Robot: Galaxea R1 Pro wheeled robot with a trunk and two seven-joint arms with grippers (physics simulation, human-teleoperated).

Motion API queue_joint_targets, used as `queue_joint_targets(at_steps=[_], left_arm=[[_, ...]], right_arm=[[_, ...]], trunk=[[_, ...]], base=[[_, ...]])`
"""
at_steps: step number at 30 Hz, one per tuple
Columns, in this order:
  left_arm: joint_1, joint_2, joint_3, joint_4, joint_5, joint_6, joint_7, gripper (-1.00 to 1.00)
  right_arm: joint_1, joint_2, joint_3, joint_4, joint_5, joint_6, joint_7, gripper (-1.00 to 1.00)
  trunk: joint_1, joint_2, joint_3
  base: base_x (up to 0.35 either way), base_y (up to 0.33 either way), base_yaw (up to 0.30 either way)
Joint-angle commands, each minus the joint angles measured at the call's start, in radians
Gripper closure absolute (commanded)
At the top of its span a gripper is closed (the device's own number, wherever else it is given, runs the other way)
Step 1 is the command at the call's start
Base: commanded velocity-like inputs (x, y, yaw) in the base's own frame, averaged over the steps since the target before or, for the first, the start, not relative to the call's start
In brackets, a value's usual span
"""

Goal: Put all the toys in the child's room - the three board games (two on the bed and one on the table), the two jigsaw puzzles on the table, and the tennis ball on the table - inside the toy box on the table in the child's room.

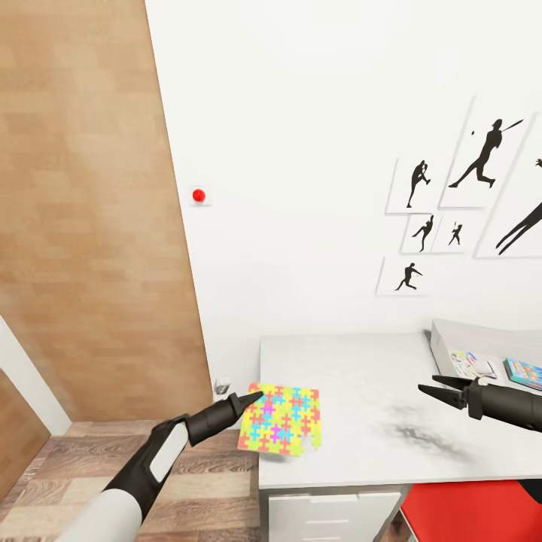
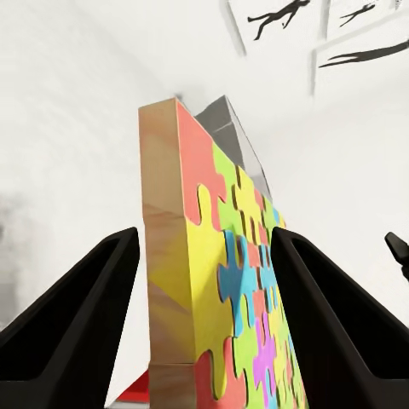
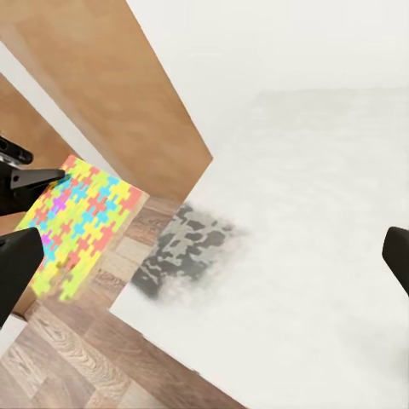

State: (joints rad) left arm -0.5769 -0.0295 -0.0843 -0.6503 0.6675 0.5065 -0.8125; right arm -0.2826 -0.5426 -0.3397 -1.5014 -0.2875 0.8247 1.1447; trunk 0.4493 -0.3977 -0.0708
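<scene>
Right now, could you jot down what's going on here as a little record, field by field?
Place: white-walled room, baseball-player silhouette pictures on the wall
Table: light grey top, white drawers below
Left claw: closed on the edge of a jigsaw puzzle
Jigsaw puzzle: multicoloured square, at the table's left edge, hanging partly past it
Right claw: open, empty, above the table
Toy box: grey tub at the table's right, a board game inside
Dark smudge: on the tabletop, nature unclear

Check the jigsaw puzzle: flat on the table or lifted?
Lifted: the jigsaw puzzle hangs tilted past the table edge, clamped in the left gripper.
</scene>
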Motion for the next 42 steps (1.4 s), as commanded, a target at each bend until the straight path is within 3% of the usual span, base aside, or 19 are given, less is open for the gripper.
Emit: queue_joint_targets(at_steps=[1, 11, 15, 22, 25, 32, 42], left_arm=[[0.002, 0.001, -0.002, -0.001, 0.008, -0.002, -0.002, 1.00], [0.003, 0.010, 0.003, -0.034, 0.007, -0.013, -0.062, 1.00], [-0.034, 0.011, 0.007, -0.052, 0.006, 0.010, -0.068, 1.00], [-0.089, -0.003, 0.002, -0.098, 0.011, 0.046, -0.026, 1.00], [-0.095, -0.008, 0.001, -0.171, 0.013, 0.111, -0.010, 1.00], [-0.047, -0.009, 0.008, -0.362, 0.008, 0.217, 0.014, 1.00], [0.011, -0.004, 0.037, -0.483, 0.013, 0.251, 0.095, 1.00]], right_arm=[[-0.001, -0.001, 0.000, 0.000, -0.003, 0.005, 0.001, -1.00], [-0.001, -0.001, -0.001, 0.000, -0.002, 0.006, 0.001, -1.00], [-0.001, -0.001, -0.001, 0.000, -0.002, 0.006, 0.000, -1.00], [-0.001, -0.001, -0.002, -0.005, -0.003, 0.007, 0.001, -1.00], [-0.001, -0.001, -0.003, -0.026, -0.003, 0.008, 0.001, -1.00], [0.003, 0.001, -0.004, -0.052, -0.004, 0.009, 0.001, -1.00], [0.007, 0.001, -0.004, -0.060, -0.003, 0.010, 0.000, -1.00]], trunk=[[0.001, -0.002, -0.002], [0.001, -0.002, -0.002], [0.001, -0.002, -0.002], [0.001, -0.002, -0.002], [0.001, -0.002, -0.002], [0.001, -0.002, -0.002], [0.001, -0.002, -0.002]], base=[[0.000, 0.000, 0.000], [0.000, 0.000, 0.000], [0.000, 0.000, 0.000], [0.000, 0.000, 0.000], [0.000, 0.000, 0.000], [0.000, 0.000, 0.000], [0.000, -0.004, 0.000]])
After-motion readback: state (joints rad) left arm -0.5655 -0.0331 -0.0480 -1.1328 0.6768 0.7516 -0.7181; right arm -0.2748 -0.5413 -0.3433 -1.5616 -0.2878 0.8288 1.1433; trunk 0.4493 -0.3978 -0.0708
